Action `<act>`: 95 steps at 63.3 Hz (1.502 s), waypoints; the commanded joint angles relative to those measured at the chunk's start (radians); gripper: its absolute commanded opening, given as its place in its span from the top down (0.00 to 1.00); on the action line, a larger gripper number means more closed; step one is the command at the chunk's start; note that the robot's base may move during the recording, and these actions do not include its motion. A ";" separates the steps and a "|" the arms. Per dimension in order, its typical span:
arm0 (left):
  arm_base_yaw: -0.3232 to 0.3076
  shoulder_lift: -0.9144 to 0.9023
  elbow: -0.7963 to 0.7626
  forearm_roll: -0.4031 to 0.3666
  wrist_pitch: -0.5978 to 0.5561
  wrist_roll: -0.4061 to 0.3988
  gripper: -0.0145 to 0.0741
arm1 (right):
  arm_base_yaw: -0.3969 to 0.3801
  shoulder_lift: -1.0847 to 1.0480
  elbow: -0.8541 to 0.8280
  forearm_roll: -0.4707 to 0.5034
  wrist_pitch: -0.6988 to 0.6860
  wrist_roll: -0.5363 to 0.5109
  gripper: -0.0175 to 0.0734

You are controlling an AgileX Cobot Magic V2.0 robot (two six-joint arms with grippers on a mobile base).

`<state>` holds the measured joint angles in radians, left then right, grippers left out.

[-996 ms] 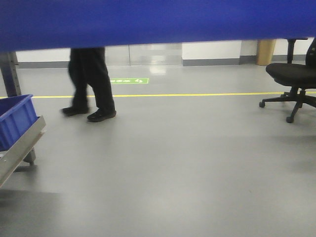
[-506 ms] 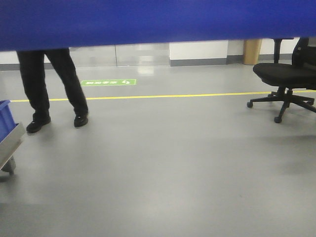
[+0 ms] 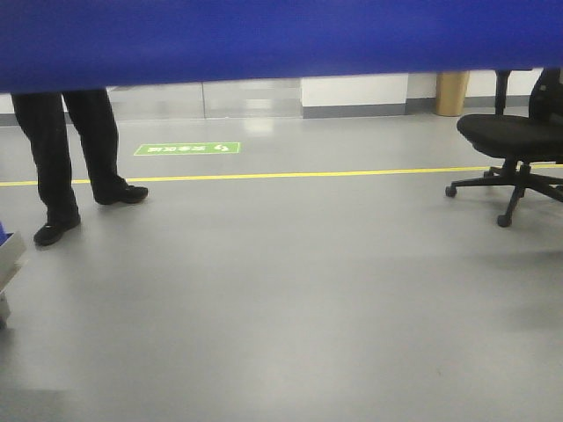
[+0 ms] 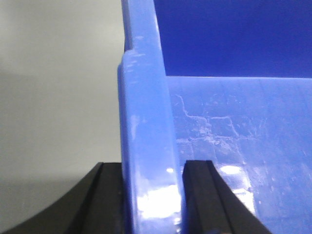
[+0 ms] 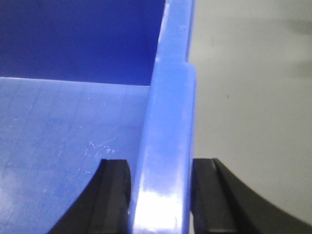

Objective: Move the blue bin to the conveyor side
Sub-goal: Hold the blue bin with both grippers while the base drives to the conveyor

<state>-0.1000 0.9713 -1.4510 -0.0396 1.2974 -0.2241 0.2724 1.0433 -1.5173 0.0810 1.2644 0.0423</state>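
Blue bin (image 3: 281, 40), one; left pincer (image 4: 151, 195), right pincer (image 5: 161, 195) each clamped on rim; one chair (image 3: 515, 136), one person (image 3: 66, 149).

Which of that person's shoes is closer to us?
The leftmost shoe, lower in frame, clear of the yellow line; the other shoe sits right by it.

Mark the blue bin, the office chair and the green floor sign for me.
blue bin (image 4: 146, 146): left wrist view, on its glossy rim.
office chair (image 3: 510, 136): exterior front view, on the black seat.
green floor sign (image 3: 186, 149): exterior front view, at its middle.
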 commanded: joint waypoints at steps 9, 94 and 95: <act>-0.005 -0.019 -0.016 -0.014 -0.076 0.013 0.85 | 0.001 -0.017 -0.015 -0.001 -0.099 -0.016 0.89; -0.005 -0.019 -0.016 -0.014 -0.076 0.013 0.85 | 0.001 -0.017 -0.015 -0.001 -0.106 -0.016 0.89; -0.005 -0.019 -0.016 -0.014 -0.076 0.013 0.85 | 0.001 -0.017 -0.015 -0.001 -0.106 -0.016 0.89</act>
<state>-0.1000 0.9713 -1.4510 -0.0373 1.2974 -0.2241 0.2724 1.0433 -1.5173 0.0810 1.2644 0.0423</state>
